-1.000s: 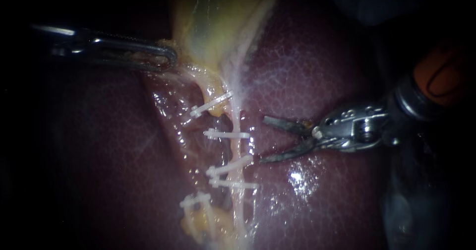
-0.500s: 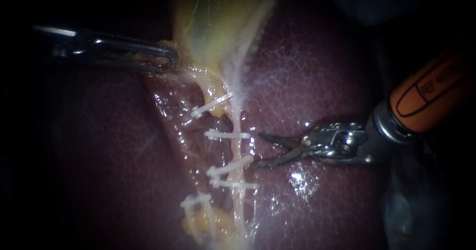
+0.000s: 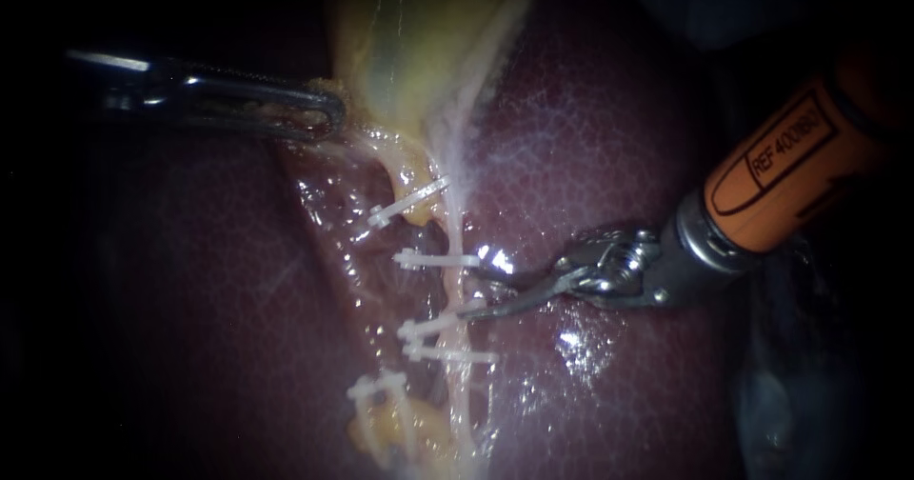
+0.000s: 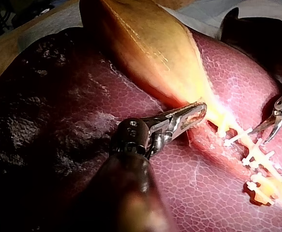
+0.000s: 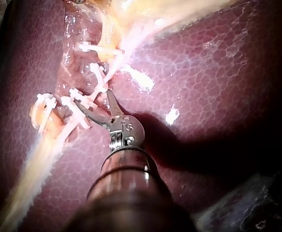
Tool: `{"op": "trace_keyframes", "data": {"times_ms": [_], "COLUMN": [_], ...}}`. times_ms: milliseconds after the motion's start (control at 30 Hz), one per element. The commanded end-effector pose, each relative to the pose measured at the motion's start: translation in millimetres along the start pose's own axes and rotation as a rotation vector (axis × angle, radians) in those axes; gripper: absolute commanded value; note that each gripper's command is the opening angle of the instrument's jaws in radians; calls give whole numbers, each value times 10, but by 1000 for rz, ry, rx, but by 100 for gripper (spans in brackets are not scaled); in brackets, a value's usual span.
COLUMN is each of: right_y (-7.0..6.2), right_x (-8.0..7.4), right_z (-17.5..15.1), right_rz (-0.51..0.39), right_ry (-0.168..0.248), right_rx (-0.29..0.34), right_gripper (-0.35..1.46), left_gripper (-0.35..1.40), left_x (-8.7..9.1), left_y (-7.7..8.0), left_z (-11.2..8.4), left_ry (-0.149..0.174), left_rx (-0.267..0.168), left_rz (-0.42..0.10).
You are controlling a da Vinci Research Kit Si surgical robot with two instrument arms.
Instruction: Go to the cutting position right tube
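The pale right tube [image 3: 454, 237] runs down from the yellow gallbladder [image 3: 419, 42] over the dark red liver [image 3: 590, 128], crossed by several white clips [image 3: 438, 260]. My right instrument [image 3: 473, 294], on an orange shaft, comes in from the right. Its two thin blades stand open, tips at the tube's right edge in the gap between two clips [image 3: 443, 320]. The right wrist view shows the same instrument [image 5: 92, 99] spread around that stretch. My left instrument [image 3: 319, 113] is shut on the gallbladder's lower edge [image 4: 191, 113].
A second, yellowish tube [image 3: 405, 170] lies left of the right one, with its own clip [image 3: 407, 202]. Another clip group [image 3: 376, 385] sits lower down on fatty tissue. Wet liver surface [image 3: 581, 342] glints below the right instrument.
My right instrument has moved left across the liver, blades still open, until its tips reached the right tube between two clips. The left instrument has held still.
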Motion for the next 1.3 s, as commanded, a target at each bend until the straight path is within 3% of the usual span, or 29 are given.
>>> {"op": "trace_keyframes", "data": {"times_ms": [33, 467, 700, 1000, 1300], "right_y": [2, 8, 6, 10, 22], "right_x": [1, 5, 18, 31, 34], "right_z": [0, 31, 49, 67, 70], "right_rz": [8, 25, 15, 17, 63], "right_ry": [7, 32, 108, 178, 172], "right_rx": [23, 269, 345, 410, 411], "right_gripper": [124, 129, 135, 135, 135], "left_gripper": [-35, -35, -35, -35, -35], "left_x": [0, 0, 0, 0, 0], "left_y": [0, 0, -1, -1, -1], "left_z": [0, 0, 0, 0, 0], "left_ry": [0, 0, 0, 0, 0], "left_rx": [0, 0, -1, -1, -1], "left_rz": [0, 0, 0, 0, 0]}}
